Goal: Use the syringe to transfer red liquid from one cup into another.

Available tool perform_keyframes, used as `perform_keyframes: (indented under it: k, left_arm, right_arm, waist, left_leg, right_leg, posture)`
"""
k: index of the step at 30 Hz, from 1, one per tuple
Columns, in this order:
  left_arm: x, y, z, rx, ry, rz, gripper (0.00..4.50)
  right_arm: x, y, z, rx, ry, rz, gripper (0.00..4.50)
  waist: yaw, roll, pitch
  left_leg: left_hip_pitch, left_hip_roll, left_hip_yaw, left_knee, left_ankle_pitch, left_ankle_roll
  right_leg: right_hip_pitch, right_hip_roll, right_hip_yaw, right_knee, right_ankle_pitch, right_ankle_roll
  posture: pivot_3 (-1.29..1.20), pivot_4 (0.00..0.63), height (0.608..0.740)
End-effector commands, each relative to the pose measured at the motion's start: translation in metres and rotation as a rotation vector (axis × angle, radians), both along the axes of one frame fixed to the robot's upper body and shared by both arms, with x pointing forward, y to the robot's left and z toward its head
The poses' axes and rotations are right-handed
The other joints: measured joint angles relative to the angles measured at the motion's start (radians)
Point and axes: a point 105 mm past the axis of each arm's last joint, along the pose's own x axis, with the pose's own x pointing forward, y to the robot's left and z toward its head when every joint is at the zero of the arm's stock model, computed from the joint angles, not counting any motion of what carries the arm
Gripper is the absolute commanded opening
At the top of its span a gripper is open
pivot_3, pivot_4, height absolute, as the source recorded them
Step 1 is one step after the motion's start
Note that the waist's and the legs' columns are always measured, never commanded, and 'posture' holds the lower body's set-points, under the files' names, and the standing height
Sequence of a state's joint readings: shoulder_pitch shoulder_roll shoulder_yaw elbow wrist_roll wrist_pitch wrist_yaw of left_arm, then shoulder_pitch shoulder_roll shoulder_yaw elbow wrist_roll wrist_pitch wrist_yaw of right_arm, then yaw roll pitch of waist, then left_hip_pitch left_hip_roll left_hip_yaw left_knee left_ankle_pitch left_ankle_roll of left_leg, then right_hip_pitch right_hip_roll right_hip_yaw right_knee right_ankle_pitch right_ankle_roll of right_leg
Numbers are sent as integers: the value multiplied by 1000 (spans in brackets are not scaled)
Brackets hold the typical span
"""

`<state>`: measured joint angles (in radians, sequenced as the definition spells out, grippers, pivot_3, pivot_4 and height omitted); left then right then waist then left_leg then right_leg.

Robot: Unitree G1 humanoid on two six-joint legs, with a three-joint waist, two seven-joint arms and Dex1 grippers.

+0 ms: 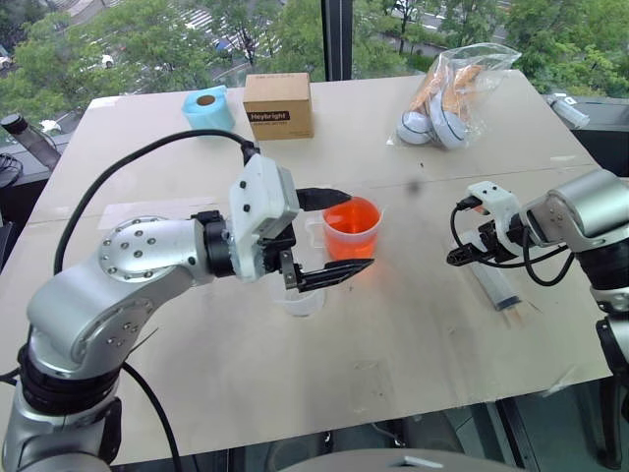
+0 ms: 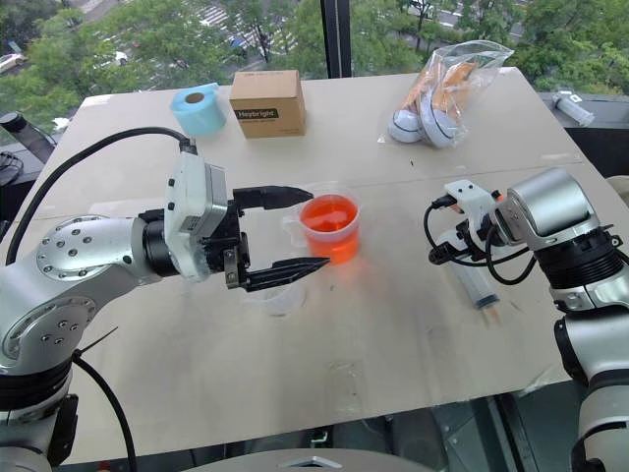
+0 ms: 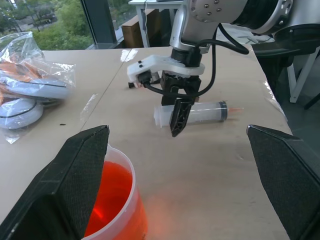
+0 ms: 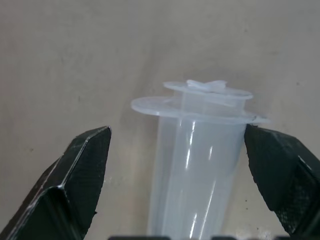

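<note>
hovering over the large clear plastic syringe with the small orange tip [image 1: 494, 284], the right pincer [image 4: 177, 165] has its two black fingers apart, one on each side of the barrel just below the flange, and is not clamped on it. the syringe lies flat on the pale wooden surface [image 1: 393, 354], well to the right of the cups. the risk, as i judge it: the barrel is round and smooth, so an off-centre squeeze could roll it away, or lift it slanted and slipping.

the left pincer [image 1: 334, 234] is also apart, empty, one finger on each side of the larger clear handled measuring cup [image 1: 346, 230] holding the translucent orange-red liquid [image 1: 351, 216]. a knock from a finger could spill it. the smaller clear tapered cup [image 1: 300, 298] stands just in front of the handled one, under that pincer, and looks light enough to tip.

counted, near to far: one syringe, two cups, then one brown cardboard box [image 1: 278, 105], one light blue tape roll [image 1: 208, 107], and one clear plastic bag of white and orange items [image 1: 448, 94].
</note>
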<state>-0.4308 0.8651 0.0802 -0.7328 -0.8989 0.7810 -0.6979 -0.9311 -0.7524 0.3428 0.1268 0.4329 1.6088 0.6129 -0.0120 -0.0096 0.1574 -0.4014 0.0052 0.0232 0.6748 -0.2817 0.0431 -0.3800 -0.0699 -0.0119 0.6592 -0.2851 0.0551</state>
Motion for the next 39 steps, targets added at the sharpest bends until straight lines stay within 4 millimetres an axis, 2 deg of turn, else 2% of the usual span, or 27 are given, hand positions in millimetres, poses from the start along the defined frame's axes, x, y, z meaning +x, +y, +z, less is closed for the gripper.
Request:
perform_keyframes:
  k: [1, 3, 4, 6, 9, 11, 13, 14, 17, 20, 22, 24, 27, 29, 32, 35, 39]
  left_arm:
    - [-11, 1, 7, 6, -13, -45, 4500]
    - [-13, 3, 6, 13, 9, -64, 4500]
    - [-13, 4, 5, 23, 17, -71, 4500]
    - [-13, 5, 3, 39, 20, -73, 4500]
    - [-7, 8, 5, 34, 14, -60, 4500]
    - [3, 16, 15, -42, 24, -16, 4500]
    - [15, 27, 26, -104, 13, 51, 4500]
    - [19, 32, 33, -135, 0, 75, 4500]
    - [27, 42, 53, -208, -52, 120, 4500]
    - [30, 52, 64, -211, -90, 133, 4500]
    - [31, 58, 69, -199, -102, 128, 4500]
    - [37, 66, 83, -219, -124, 140, 4500]
    - [45, 74, 109, -267, -163, 146, 4500]
    - [48, 74, 121, -287, -178, 133, 4500]
    - [49, 73, 126, -288, -181, 119, 4500]
    - [49, 73, 131, -290, -183, 105, 4500]
    - [52, 70, 133, -287, -176, 88, 4500]
  right_arm:
    - [2, -3, 2, -2, -5, -28, 2768]
    - [3, -4, 1, 3, -5, -39, 1836]
    - [3, -5, 2, 10, -9, -45, 1626]
    - [5, -4, 6, 28, -21, -50, 1601]
    - [12, 3, 23, 84, -75, -54, 1601]
    - [15, 29, 55, 175, -173, 36, 1601]
    - [20, 57, 99, 286, -308, 109, 1601]
    - [22, 67, 120, 347, -377, 118, 1601]
    - [23, 87, 167, 452, -573, 161, 1601]
    - [22, 104, 198, 516, -769, 237, 1601]
    - [20, 112, 211, 570, -855, 284, 1601]
    - [19, 121, 224, 618, -967, 314, 1601]
    - [5, 144, 245, 731, -1137, 423, 1601]
    - [0, 153, 249, 827, -1153, 405, 1601]
    - [-11, 163, 249, 884, -1217, 445, 1601]
    - [-15, 166, 233, 906, -1227, 455, 1601]
    - [-34, 178, 206, 982, -1196, 543, 1601]
  waist:
    - [0, 0, 0]
    - [0, 0, 0]
    - [0, 0, 0]
    - [0, -1, 0]
    - [0, -1, 0]
    - [-4, 0, 0]
    - [-16, 2, 1]
    - [-20, 1, 1]
    - [-16, 0, 0]
    - [-8, -2, -1]
    - [-6, -2, -1]
    - [-5, -2, -1]
    - [-7, -2, 0]
    - [-13, -2, 0]
    - [-28, -2, 0]
    - [-30, -3, -1]
    - [-30, -3, -1]
  left_leg:
    - [0, 0, 0, 0, 0, 0]
    - [0, 0, 0, 0, 0, 0]
    - [0, 0, 0, 0, 0, 0]
    - [0, 0, 0, 0, 0, 0]
    - [0, 0, 0, 0, 0, 0]
    - [0, 0, 0, 0, 0, 0]
    - [1, 0, 2, 0, 0, 0]
    - [0, 1, 2, 0, 0, 0]
    - [-1, 1, 1, -2, 0, 0]
    - [-6, 1, -1, -2, 0, -1]
    - [-14, 0, 0, 1, 0, -1]
    - [-15, -1, 0, 1, 1, -1]
    - [-15, -1, 0, 2, 1, -1]
    - [-14, -1, 0, 3, 2, -2]
    - [-14, 0, 0, 3, 2, -3]
    - [-13, 0, -1, 3, 2, -3]
    - [-14, 0, -1, 5, 2, -3]
  right_leg:
    - [0, 0, 0, 0, 0, 0]
    - [0, 0, 0, 0, 0, 0]
    - [0, 0, 0, 0, 0, 0]
    - [0, 0, 0, 0, 0, 0]
    - [0, 1, 0, 0, 0, 0]
    - [0, 1, 0, 0, 0, 0]
    - [-2, 1, 1, 3, 0, 0]
    - [-4, 2, 1, 4, 0, 0]
    - [-6, 3, 0, 3, 0, 0]
    - [-8, 3, -1, 4, 0, 0]
    - [-16, 3, -2, 5, 1, 1]
    - [-16, 3, -2, 5, 1, 2]
    - [-16, 3, -3, 4, 1, 2]
    - [-17, 4, -3, 4, 1, 2]
    - [-17, 4, -3, 10, 1, 2]
    - [-17, 4, -3, 11, 1, 2]
    - [-17, 4, -3, 12, 1, 2]
  posture:
    - [0, 150, 740]
    - [0, 150, 740]
    - [0, 150, 740]
    - [0, 150, 740]
    - [0, 150, 740]
    - [0, 150, 740]
    - [0, 150, 740]
    - [0, 150, 740]
    - [0, 150, 740]
    - [0, 150, 740]
    - [0, 150, 740]
    - [0, 150, 740]
    - [0, 150, 740]
    - [0, 150, 740]
    - [0, 150, 740]
    - [0, 150, 740]
    - [0, 150, 740]
